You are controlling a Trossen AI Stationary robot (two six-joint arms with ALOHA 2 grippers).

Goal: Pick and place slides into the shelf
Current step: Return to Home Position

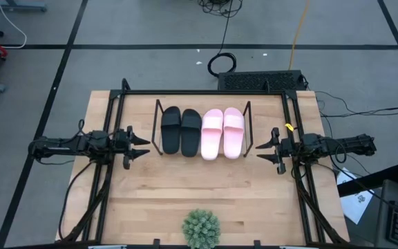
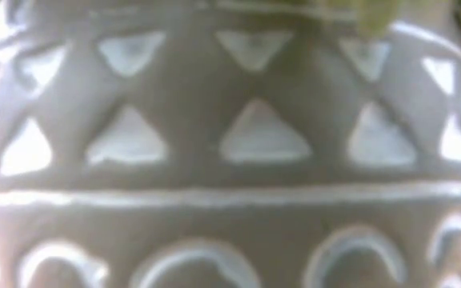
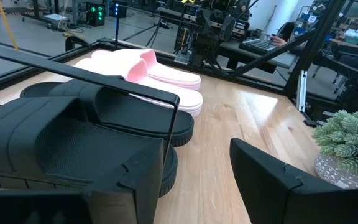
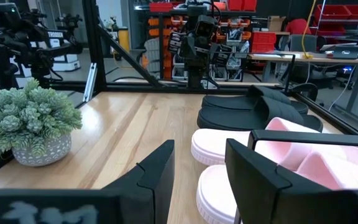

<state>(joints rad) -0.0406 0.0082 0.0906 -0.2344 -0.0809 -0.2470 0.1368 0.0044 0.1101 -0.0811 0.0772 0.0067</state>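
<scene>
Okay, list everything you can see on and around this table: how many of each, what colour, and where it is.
black slides: two, matte black, side by side on the left half of the shelf
pink slides: two, pale pink, side by side on the right half of the shelf
shelf: one, dark wire end frames, on the table between the two grippers
plant: one, green in a pale patterned pot, at the table's edge across from the shelf
table: one, light wood with black rails
cable coil: one, black, on the floor beyond the table
left gripper: one, dark, open and empty, left of the shelf
right gripper: one, dark, open and empty, right of the shelf
</scene>
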